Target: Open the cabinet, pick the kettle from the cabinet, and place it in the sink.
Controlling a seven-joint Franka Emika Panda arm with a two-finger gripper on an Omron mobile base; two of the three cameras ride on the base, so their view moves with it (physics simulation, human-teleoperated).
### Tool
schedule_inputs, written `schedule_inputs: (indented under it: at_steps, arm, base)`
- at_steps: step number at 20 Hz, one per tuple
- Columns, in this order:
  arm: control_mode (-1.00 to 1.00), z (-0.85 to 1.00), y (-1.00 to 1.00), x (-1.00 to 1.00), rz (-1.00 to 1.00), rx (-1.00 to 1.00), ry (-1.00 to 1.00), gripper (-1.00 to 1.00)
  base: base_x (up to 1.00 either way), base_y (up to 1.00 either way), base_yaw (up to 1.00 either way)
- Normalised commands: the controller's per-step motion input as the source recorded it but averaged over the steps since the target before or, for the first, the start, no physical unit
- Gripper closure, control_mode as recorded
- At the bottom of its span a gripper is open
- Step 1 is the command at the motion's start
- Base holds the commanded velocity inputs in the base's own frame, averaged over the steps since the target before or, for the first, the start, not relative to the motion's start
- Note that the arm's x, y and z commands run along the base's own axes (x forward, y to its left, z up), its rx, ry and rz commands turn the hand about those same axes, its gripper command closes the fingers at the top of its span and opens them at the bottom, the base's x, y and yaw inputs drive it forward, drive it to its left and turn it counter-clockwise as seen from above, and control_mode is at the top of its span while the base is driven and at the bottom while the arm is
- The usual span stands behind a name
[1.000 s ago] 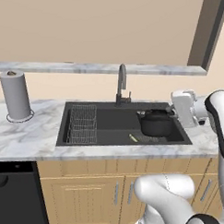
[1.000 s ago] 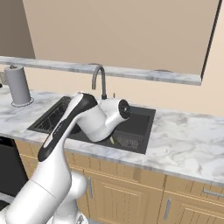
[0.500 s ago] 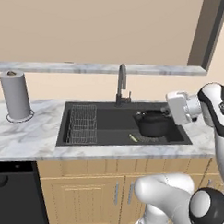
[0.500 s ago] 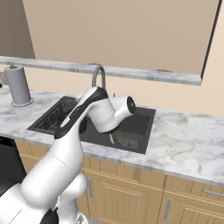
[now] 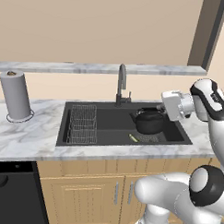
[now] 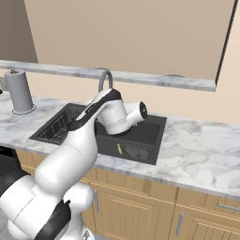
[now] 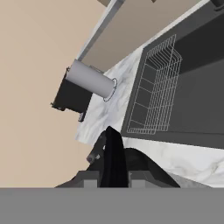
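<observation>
One kettle: the black kettle point(image 5: 149, 121) hangs from the gripper over the right part of the sink point(image 5: 108, 130), upright, lid knob and arched handle on top.
Kettle, hidden parts: its right side is covered by the white hand in the left base view; in the right base view the arm covers it entirely.
Gripper: the gripper point(image 5: 159, 109) is at the kettle's upper right, fingers clenched on the kettle's arched handle; in the hand view the fingertips point(image 7: 114, 173) press on a dark curved band, the handle seen edge-on.
Grip detail: the contact itself is small and dark against the dark kettle, hard to make out from the base views.
Sink contents: a wire dish rack point(image 5: 82, 123) fills the left part; a small yellow-green object point(image 5: 133, 138) lies near the front wall, too small to identify.
Faucet: a dark gooseneck faucet point(image 5: 121, 84) stands at the far rim, centre.
Counter: a paper towel roll point(image 5: 15, 95) stands upright on the marble counter point(image 5: 25, 137), left of the sink, well apart.
Cabinet: the wall cabinet point(image 6: 131, 35) is cut off by the top edge; its doors and handles cannot be made out.
</observation>
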Motion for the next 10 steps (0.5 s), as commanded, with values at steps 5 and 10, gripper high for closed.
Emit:
schedule_inputs:
  at_steps: [5, 10]
  arm:
    - [-1.00, -0.24, 0.05, 0.24, 0.08, 0.00, -0.19, 1.00]
    - [-1.00, -0.18, 0.07, 0.31, 0.01, 0.00, -0.13, 1.00]
  base:
    - [0.00, 0.00, 0.00]
    - [0.00, 0.00, 0.00]
